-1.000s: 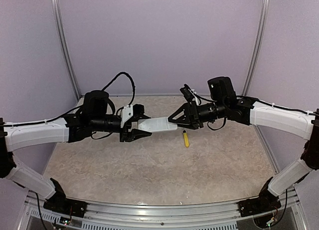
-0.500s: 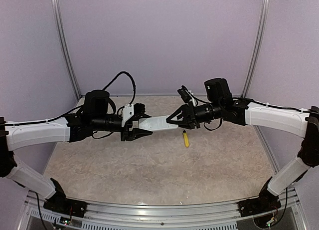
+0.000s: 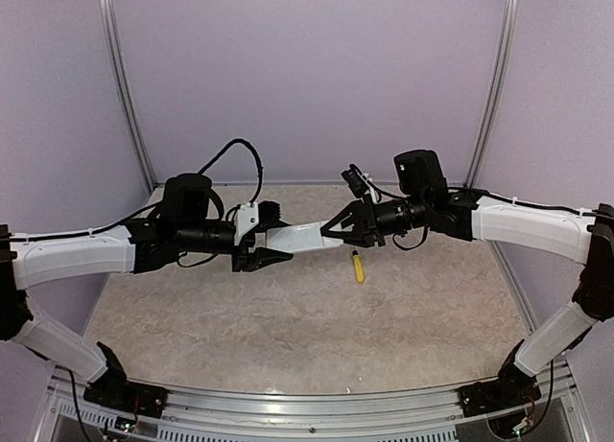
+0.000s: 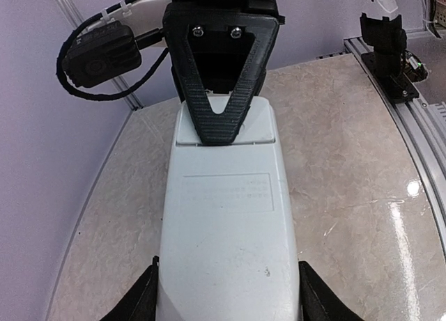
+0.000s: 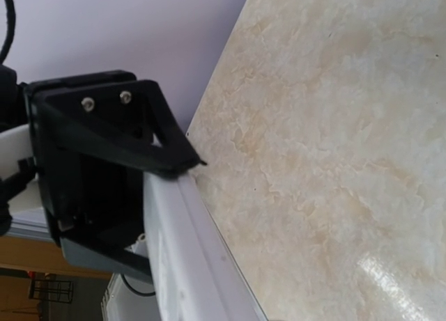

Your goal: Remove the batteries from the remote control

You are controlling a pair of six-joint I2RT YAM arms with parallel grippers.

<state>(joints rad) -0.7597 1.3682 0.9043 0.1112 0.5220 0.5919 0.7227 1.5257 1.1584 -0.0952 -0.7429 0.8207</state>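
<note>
Top external view: the remote (image 3: 300,237) hangs in the air above the desk (image 3: 288,337), roughly level, bridged between both arms. The left gripper (image 3: 261,241) pinches its left end and the right gripper (image 3: 333,233) pinches its right end. A screwdriver (image 3: 357,267) lies on the desk, just near and right of the remote. The batteries are not visible.

Left wrist view: the remote (image 4: 226,237) runs away from the camera, its back face up, with a faint label outline and a cover seam (image 4: 226,144) at the far end. The left gripper (image 4: 226,303) clamps the long edges. One black finger (image 4: 223,91) of the right gripper lies flat on the cover. Judged from this, the shell is light, stiff, smooth plastic, likely slippery. An edge grip at the end away from the cover suits holding, and the cover suits a flat sliding push. The fingertips are cut off at the frame's bottom.

Right wrist view: the remote (image 5: 188,265) appears edge-on under the left gripper's upper finger (image 5: 118,140). The lower finger is mostly hidden, and no opening under the cover can be made out.
</note>
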